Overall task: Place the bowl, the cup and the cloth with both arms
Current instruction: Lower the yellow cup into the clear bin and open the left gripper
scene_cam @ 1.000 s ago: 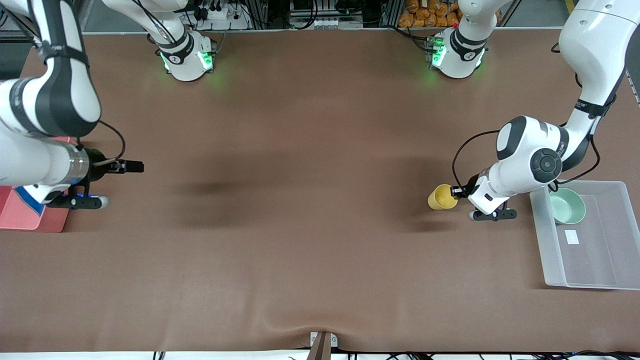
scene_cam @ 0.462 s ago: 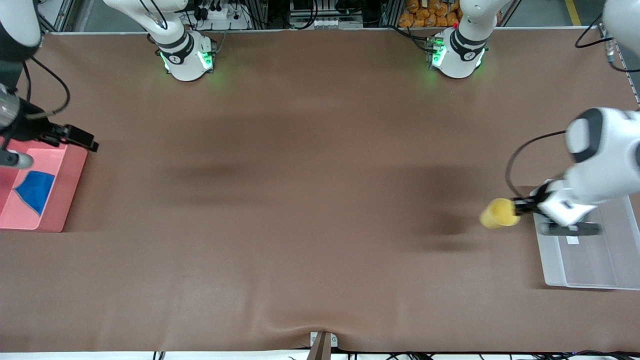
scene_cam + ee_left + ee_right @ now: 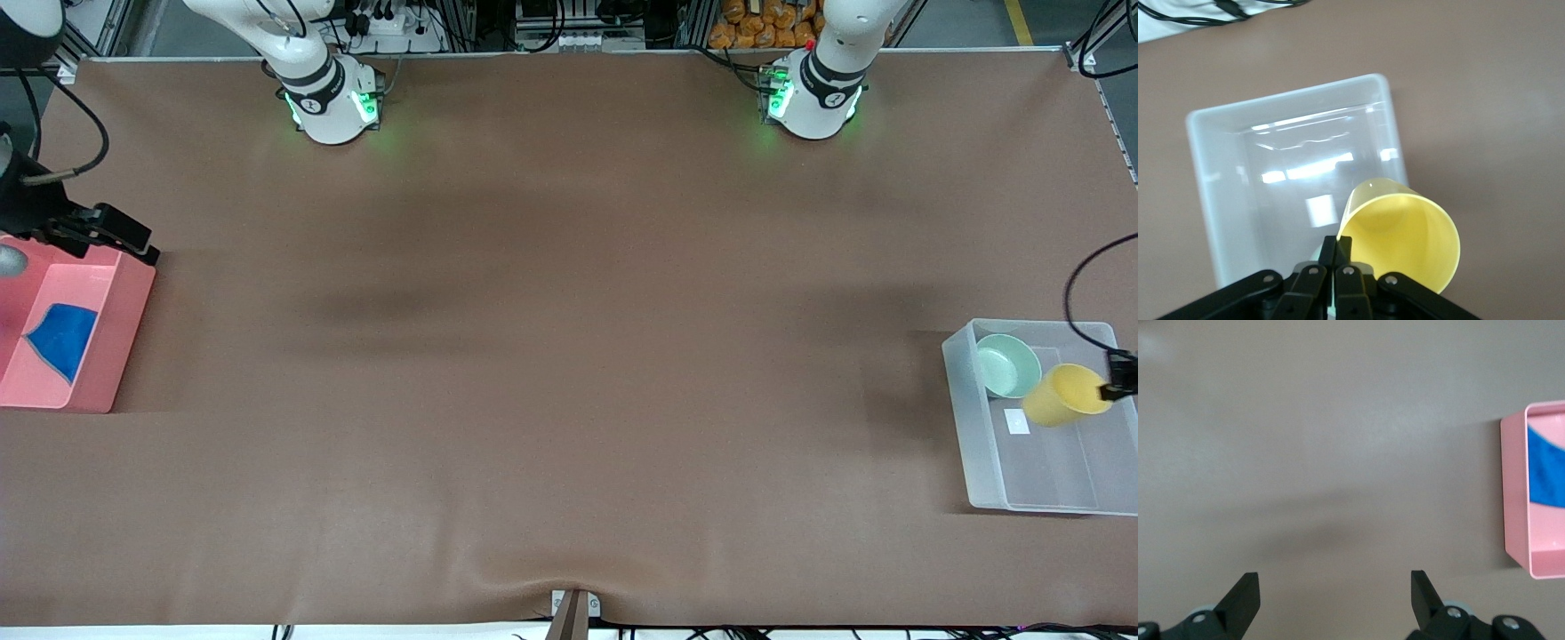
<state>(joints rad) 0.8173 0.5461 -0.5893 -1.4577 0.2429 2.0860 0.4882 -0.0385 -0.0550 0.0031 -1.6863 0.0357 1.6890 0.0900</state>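
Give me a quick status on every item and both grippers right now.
Cup: held tilted in the air over the clear bin, not set down.
Bowl: upright in the clear bin.
Cloth: lying in the pink tray.
Left gripper: shut on the cup's rim.
Right gripper: open, holding nothing, beside the pink tray.

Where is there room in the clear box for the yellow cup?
The clear box is bare in the half nearer the front camera. The bowl fills its corner toward the arm bases. The left gripper holds the cup over the middle.
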